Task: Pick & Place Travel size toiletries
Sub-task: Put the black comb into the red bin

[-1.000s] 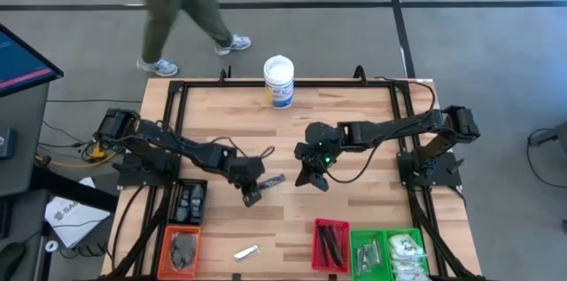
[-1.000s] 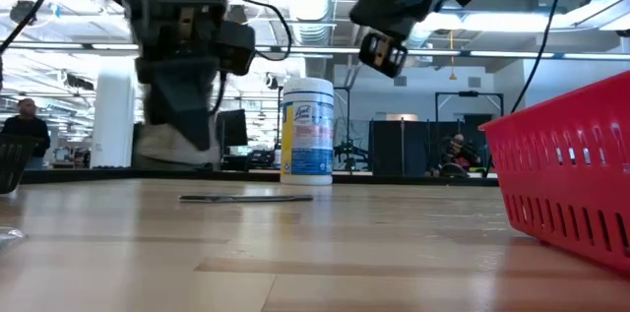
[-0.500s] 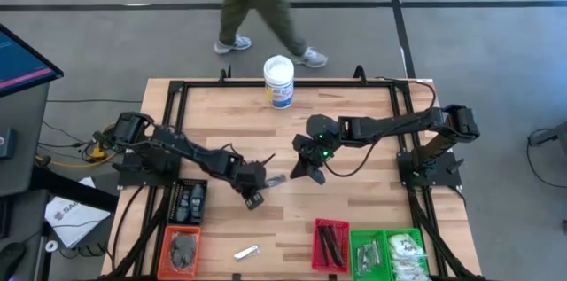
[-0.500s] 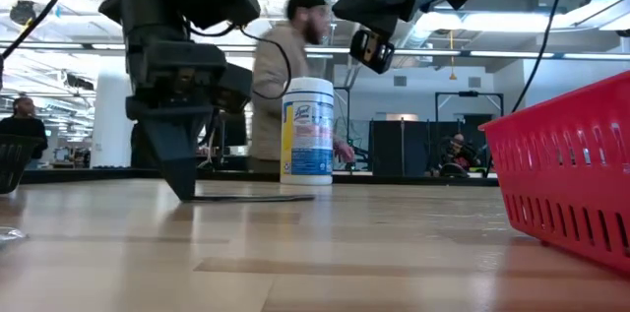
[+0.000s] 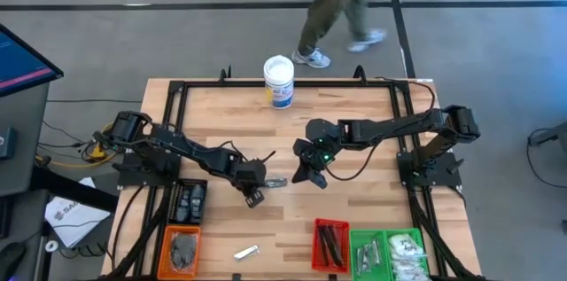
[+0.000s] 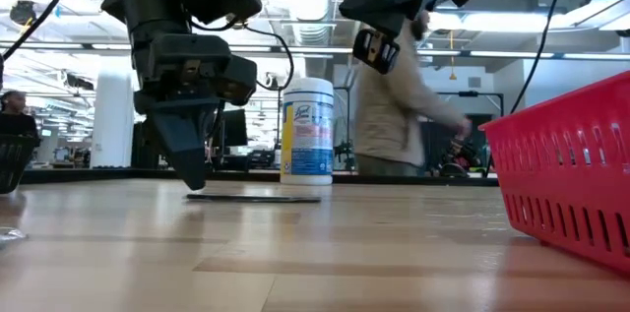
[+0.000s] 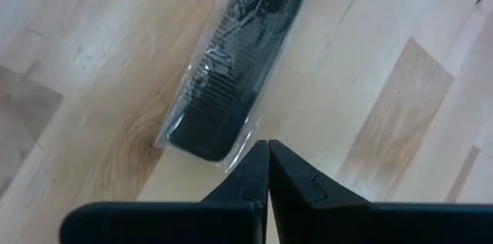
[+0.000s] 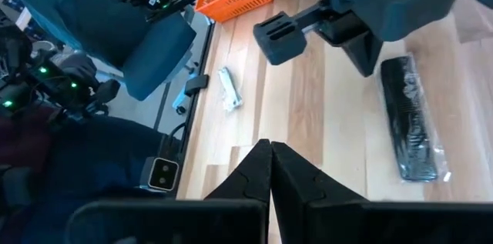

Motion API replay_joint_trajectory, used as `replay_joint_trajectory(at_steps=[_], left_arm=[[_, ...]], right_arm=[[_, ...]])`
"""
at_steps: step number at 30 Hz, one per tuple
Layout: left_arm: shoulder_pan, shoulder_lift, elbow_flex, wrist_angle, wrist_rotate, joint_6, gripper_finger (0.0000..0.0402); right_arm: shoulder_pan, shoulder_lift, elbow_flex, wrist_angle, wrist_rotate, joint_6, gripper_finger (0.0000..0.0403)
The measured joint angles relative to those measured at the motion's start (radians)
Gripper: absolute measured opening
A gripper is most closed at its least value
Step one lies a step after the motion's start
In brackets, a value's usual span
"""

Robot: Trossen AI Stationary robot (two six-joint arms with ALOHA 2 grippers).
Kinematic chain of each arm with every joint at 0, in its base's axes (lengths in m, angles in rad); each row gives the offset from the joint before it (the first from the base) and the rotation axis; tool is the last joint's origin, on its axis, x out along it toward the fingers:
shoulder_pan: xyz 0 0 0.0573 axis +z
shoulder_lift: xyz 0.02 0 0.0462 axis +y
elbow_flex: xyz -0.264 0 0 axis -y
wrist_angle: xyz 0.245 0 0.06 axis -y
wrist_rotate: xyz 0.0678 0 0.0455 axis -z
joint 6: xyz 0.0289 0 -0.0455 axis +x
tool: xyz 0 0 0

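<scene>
Sorting looks well under way but unfinished. The orange plastic tray [image 5: 182, 251] at the tabletop's near-left corner, the red slotted tray [image 5: 330, 245] and the green tray [image 5: 390, 253] toward the near-right corner already hold small items. A black comb in a clear wrapper [image 5: 273, 182] lies flat at the tabletop's middle, and a small silvery sachet [image 5: 245, 252] lies near the near edge; both are loose and unplaced. The left tool [image 5: 252, 198], fingers together and empty, points down just beside the comb's end. The right tool [image 5: 312, 177], likewise pressed together and empty, hangs just beside the comb, above the tabletop. A white wipes tub with a blue label [image 5: 278, 81] stands at the far edge.
</scene>
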Motion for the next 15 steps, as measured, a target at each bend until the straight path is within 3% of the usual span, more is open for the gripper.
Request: replay_joint_trajectory(at_steps=[9, 15], left_arm=[[0.003, 0.000, 0.000, 0.006, -0.034, -0.003, 0.0000], [0.003, 0.008, -0.014, 0.014, -0.034, -0.008, 0.0000]], right_arm=[[0.000, 0.051, -0.001, -0.005, 0.038, -0.101, 0.0008], [-0.003, 0.154, 0.000, 0.018, 0.081, -0.111, 0.0082]])
